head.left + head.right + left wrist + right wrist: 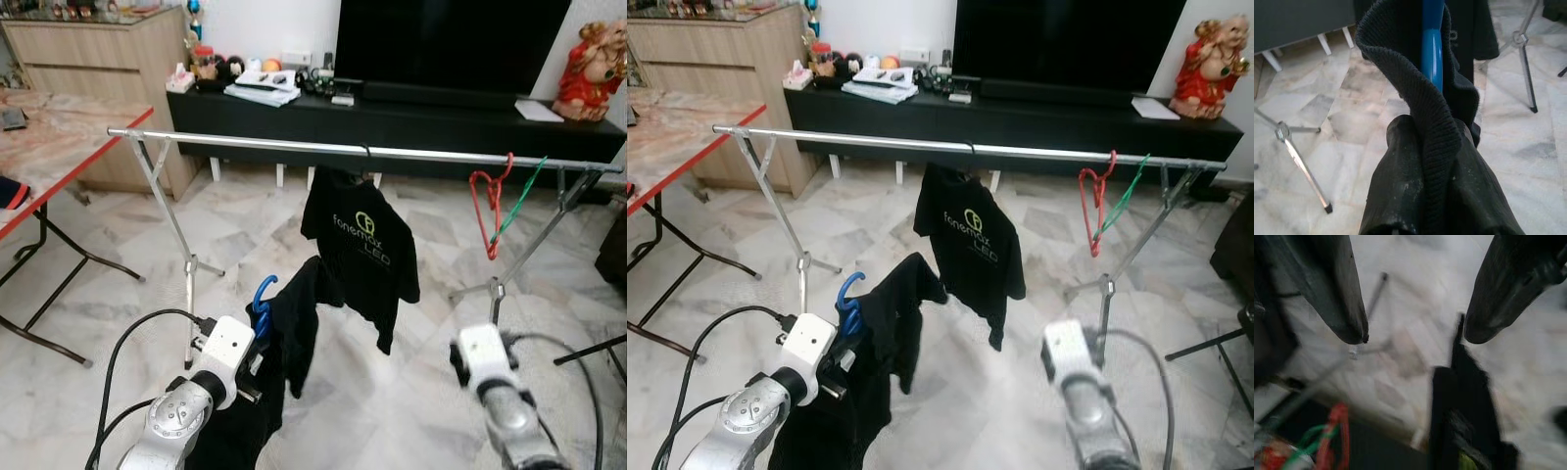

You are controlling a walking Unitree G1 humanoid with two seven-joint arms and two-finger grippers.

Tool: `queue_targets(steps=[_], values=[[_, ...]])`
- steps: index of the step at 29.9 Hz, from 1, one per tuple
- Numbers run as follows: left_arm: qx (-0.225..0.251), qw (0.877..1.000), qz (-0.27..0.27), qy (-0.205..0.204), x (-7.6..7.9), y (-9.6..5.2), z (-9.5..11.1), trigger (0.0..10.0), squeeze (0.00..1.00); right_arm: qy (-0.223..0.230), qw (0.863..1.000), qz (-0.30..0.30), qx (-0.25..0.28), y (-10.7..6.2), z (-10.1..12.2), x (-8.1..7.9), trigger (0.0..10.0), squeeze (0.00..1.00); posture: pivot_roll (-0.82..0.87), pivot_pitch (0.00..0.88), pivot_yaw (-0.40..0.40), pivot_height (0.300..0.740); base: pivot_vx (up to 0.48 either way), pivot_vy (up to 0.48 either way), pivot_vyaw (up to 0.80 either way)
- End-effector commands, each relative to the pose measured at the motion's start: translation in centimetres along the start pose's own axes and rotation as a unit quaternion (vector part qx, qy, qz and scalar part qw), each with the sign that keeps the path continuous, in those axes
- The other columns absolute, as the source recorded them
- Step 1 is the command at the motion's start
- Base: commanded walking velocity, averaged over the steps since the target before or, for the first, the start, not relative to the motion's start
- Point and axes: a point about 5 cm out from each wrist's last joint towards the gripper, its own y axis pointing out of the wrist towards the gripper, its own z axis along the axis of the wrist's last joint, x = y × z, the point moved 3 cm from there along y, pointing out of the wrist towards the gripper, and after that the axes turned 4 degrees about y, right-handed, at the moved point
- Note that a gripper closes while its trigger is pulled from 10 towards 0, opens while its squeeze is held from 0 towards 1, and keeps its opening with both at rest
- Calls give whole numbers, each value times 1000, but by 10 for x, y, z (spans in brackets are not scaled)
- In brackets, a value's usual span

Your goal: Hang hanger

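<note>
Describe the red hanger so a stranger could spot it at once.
Find the long silver rail standing in front of the black TV cabinet. Toward the rail's right end, past the hanging black T-shirt, the red hanger hangs bare. A green hanger sits beside it; the red one is nearer the shirt.

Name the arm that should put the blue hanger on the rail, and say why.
Left. The left hand is shut on the blue hanger with its black garment, below the rail. The right hand is open and holds nothing.
</note>
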Motion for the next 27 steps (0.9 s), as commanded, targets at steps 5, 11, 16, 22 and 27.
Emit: queue_targets(steps=[5,11,16,22,27], values=[[29,998,-45,15,11,11,20,10000,0,54,995,64,50,3,26,-15,10000,0,127,0,-43,740,0,0,0],[76,991,-108,29,26,30,53,10000,0,16,959,255,125,-11,63,-61,10000,0,122,0,-51,740,0,0,0],[91,986,-133,35,33,35,64,10000,0,13,937,322,136,-24,68,-76,10000,0,114,0,-52,740,0,0,0],[117,980,-156,34,40,48,84,10000,0,-27,921,366,132,-39,65,-84,10000,0,98,0,-55,740,0,0,0],[121,976,-178,41,45,47,88,10000,0,-32,939,313,136,-33,69,-73,10000,0,95,0,-52,740,0,0,0]])
